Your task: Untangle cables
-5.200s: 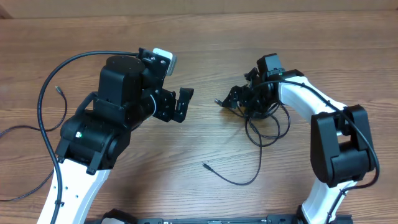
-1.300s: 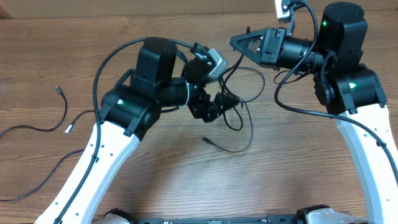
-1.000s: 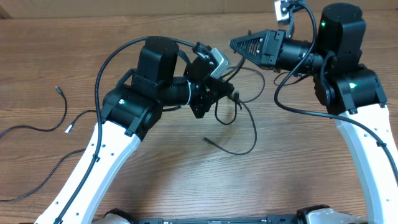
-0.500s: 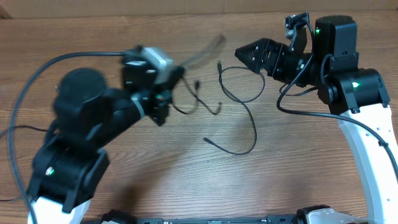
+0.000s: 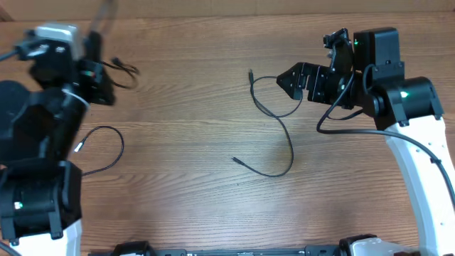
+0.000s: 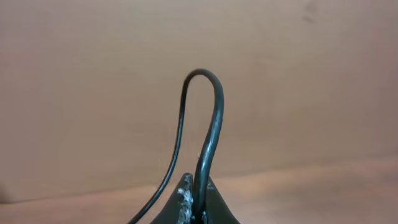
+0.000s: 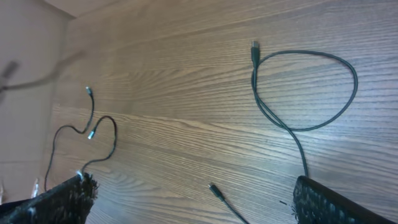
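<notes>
The table (image 5: 185, 107) is brown wood with long, straight grain and a dull sheen. The left claw (image 6: 194, 202), black with worn, speckled tips, is pressed together on a thin black rubbery cable (image 6: 214, 118). That cord rises from between the tips in a narrow hairpin arch, one leg thicker and glossier than the other, then falls back past the claw's left side. Overhead, its loose end trails to the right of the blurred left arm.

The right claw (image 5: 284, 78), matte black with rough-textured inner faces, stands wide apart with nothing between its fingers. Ahead of it and well below lies a second thin black cable (image 7: 292, 127), smooth and flat on the wood. It forms a rounded loop closing near a small dark plug (image 7: 254, 45), then runs toward the claw's right finger (image 7: 336, 202), where it disappears behind the finger's edge; there is no contact. Its other plug end (image 7: 213, 187) lies between the two fingers, closer in.

Well beyond the left finger, a third black cord (image 5: 114, 146) curves on the table, tipped silver-white (image 5: 78, 148).
</notes>
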